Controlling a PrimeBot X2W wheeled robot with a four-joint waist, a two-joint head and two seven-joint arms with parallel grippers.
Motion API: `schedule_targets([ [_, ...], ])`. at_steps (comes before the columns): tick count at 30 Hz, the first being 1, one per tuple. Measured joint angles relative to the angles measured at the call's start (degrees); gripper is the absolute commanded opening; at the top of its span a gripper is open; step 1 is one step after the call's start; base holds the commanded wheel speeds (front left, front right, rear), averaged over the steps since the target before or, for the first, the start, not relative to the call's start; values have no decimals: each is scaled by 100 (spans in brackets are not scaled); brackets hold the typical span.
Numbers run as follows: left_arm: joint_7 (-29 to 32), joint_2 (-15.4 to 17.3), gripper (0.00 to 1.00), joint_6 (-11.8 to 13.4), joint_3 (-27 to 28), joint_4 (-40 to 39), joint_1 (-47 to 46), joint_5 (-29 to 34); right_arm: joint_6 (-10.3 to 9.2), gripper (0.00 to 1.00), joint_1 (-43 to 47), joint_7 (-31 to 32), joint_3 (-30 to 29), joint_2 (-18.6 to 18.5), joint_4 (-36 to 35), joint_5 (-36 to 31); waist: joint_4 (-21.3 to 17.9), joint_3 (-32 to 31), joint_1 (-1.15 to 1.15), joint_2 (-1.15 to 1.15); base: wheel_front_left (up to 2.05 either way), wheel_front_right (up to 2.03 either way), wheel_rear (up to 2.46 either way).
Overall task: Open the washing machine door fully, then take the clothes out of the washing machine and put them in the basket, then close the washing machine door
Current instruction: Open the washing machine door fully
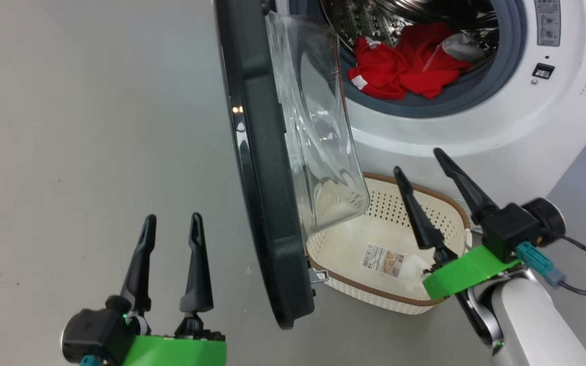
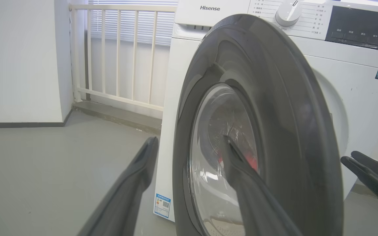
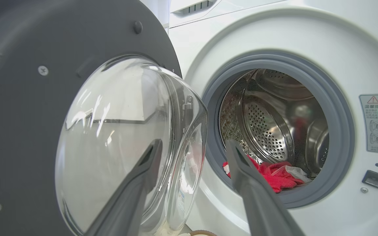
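We are judging the clothes (image 1: 405,66) to be light, limp and easy to bunch, so a pinch on a raised fold at the top of the red heap should be lifting more than one piece at a time. The trailing ends may be dragging on the grey rubber seal (image 1: 425,104). They are lying at the front lip of the drum (image 3: 267,131) inside the washing machine (image 1: 476,132), spilling onto that seal. The heap is stretching across the opening from side to side, with a pale piece tucked at its right end. The door (image 1: 267,203) is looking stiff and fairly weighty, with a glossy rim that could be slippery. We are thinking its free edge is the place to press or hook, not the bulging glass window (image 1: 318,142). It is standing out from the machine's front, almost edge-on to the head camera. Its free edge is pointing towards us and the glass is bulging rightward over the basket (image 1: 445,201). The basket is sitting on the floor just below the opening, its long side running along the machine's front. The left gripper (image 1: 173,217) is hanging spread and empty outside the door. The right gripper (image 1: 418,160) is hovering above the basket, likewise spread and empty, aiming at the drum's mouth.
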Motion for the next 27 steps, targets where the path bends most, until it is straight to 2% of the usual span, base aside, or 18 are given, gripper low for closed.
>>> schedule_targets([
  [4,0,8,100,1,7,18,70,3,4,100,327,-71,-249,48,-67,-94,27,-32,0,0,0,0,0],
  [11,0,11,100,1,-7,65,76,1,4,100,723,-151,-236,69,-208,55,11,-34,0,0,0,0,0],
  [22,0,11,100,1,-38,134,77,-5,4,100,846,-156,-236,69,-244,75,-4,-76,0,0,0,0,0],
  [23,0,11,69,1,-42,140,77,4,4,100,847,-156,-236,69,-244,86,-2,-81,0,0,0,0,0],
  [24,0,11,25,1,-42,138,77,37,4,100,847,-157,-236,69,-244,105,1,-84,0,0,0,0,0],
  [25,0,11,0,1,-42,125,77,78,4,100,847,-157,-236,70,-244,127,3,-85,0,0,0,0,0],
  [27,0,12,0,1,-42,35,77,147,4,100,848,-158,-235,70,-242,127,3,-80,0,0,0,0,0],
])
